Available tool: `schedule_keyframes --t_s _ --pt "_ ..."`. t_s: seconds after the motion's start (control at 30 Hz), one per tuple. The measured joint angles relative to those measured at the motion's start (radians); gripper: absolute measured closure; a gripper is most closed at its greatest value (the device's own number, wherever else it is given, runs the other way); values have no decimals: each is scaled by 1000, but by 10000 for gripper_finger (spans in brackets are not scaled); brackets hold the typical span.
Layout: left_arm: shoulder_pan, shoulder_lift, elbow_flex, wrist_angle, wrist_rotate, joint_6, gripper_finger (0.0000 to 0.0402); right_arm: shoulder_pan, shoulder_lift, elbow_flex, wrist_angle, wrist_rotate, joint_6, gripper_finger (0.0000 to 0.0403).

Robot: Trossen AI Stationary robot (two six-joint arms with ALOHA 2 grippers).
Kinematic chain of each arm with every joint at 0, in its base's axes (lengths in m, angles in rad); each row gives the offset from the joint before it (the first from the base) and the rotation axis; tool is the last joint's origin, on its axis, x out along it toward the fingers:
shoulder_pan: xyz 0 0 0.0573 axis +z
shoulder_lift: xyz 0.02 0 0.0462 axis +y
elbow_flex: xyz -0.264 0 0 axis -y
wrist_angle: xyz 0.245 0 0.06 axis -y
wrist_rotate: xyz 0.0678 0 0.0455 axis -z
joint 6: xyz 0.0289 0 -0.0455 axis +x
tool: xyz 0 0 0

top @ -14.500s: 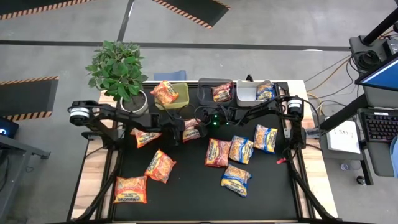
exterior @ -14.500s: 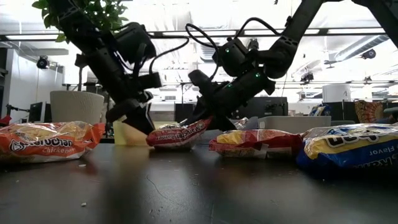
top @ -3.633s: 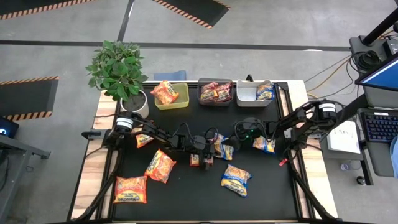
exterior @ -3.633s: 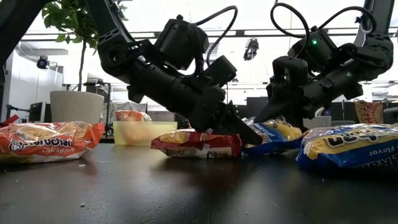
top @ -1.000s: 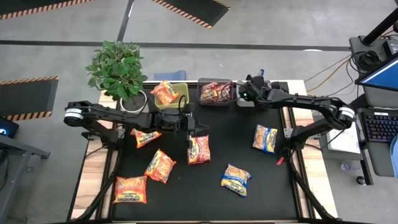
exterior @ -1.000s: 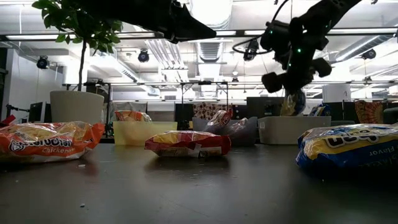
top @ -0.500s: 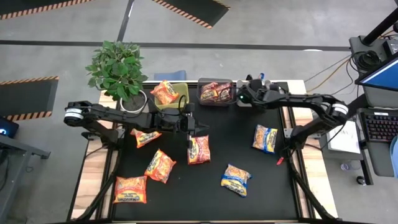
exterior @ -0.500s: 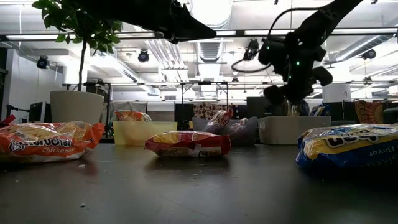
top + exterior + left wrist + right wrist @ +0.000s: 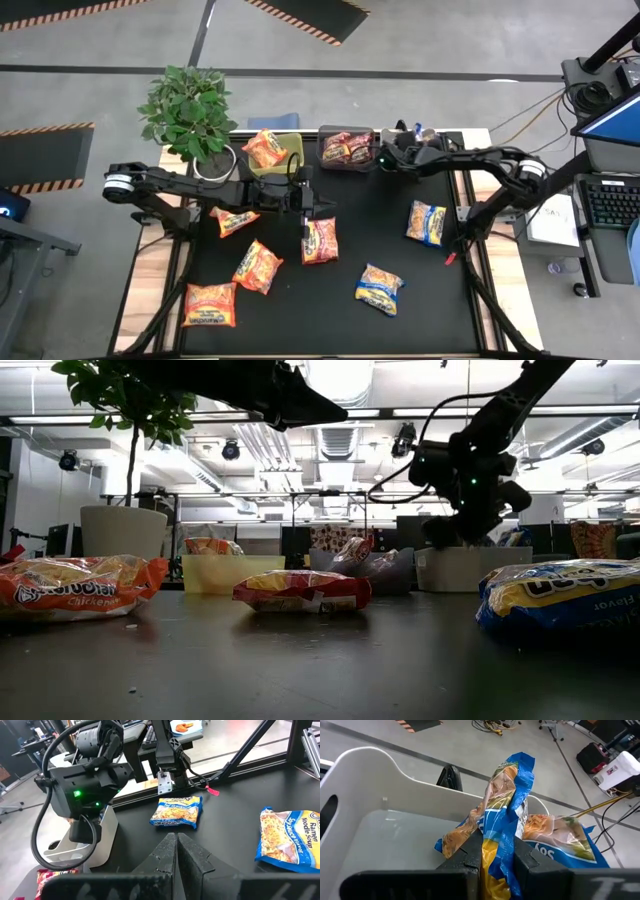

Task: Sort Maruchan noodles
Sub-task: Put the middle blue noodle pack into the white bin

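Observation:
My right gripper is shut on a blue-and-yellow noodle packet inside the pale grey bin at the table's far edge, where another blue packet lies. My left gripper is shut on nothing and hangs high above a darker red packet lying flat mid-table. Orange packets lie flat on the table's left half, and two blue ones on the right. The green bin holds an orange packet and the dark bin holds red ones. My right gripper pinches the blue-and-yellow packet between its two fingers at a crumpled part near one end. The packet's free end sticks out past the fingertips over the bin's inside. The arm slopes down from the table's right.
A potted plant stands at the far left corner beside the green bin. The three bins sit in a row along the far edge. Bare black mat lies along the near edge between the packets.
My right gripper, still holding the blue packet, has moved down and a little toward the table's left, into the pale grey bin. The left arm has kept still.

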Motion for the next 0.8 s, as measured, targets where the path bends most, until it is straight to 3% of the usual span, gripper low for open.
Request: schedule_keyframes --t_s 0.2,0.57,0.8 --pt "0 0 0 0 0 0 402 0 9 0 1 -3 0 354" --pt "0 0 -1 -11 0 -4 402 0 -4 8 -48 0 -2 291" --pt "0 0 -1 -25 0 -8 402 -3 -33 25 -130 2 -4 290"
